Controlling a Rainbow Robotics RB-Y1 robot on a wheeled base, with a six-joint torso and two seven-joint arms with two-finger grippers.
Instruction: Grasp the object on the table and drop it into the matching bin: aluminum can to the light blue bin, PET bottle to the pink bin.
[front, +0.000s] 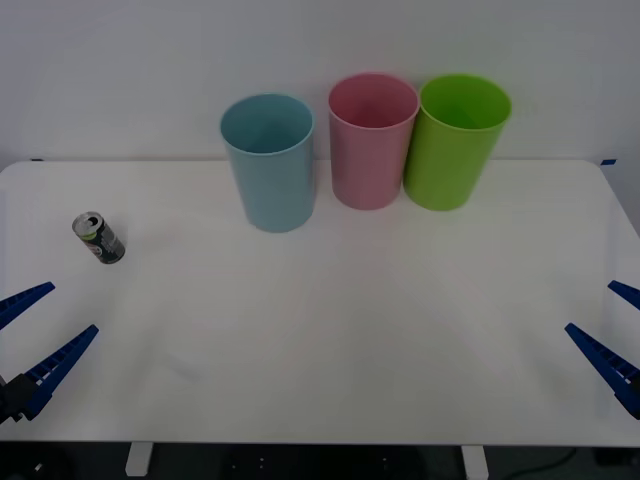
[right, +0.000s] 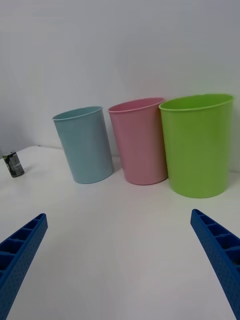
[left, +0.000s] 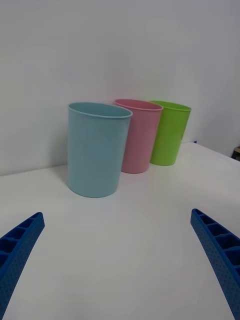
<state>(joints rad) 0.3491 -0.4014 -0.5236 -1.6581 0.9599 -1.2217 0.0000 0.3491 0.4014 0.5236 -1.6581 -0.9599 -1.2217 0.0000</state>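
At lower left the left gripper (front: 30, 345) waits wide open and empty, nearest the can (front: 99, 238) standing just above it on the table (front: 330, 330). The blue bin (front: 268, 160) stands upper centre. The right gripper (front: 622, 345) idles, spread, lower right.

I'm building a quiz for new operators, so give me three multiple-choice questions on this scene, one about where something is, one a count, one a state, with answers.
1. Where does the can stand on the table?
A. near the left edge, ahead of the left gripper
B. between the pink and green bins
C. beside the right gripper

2. How many bins stand along the far edge?
A. two
B. three
C. four

3. What state is the left gripper in?
A. shut on the can
B. open, holding nothing
C. shut and empty

Answers: 1 A, the can sits left of the blue bin, by the table's left side. 2 B, blue, pink bin and green bin. 3 B, its fingers are spread apart with bare table between them.
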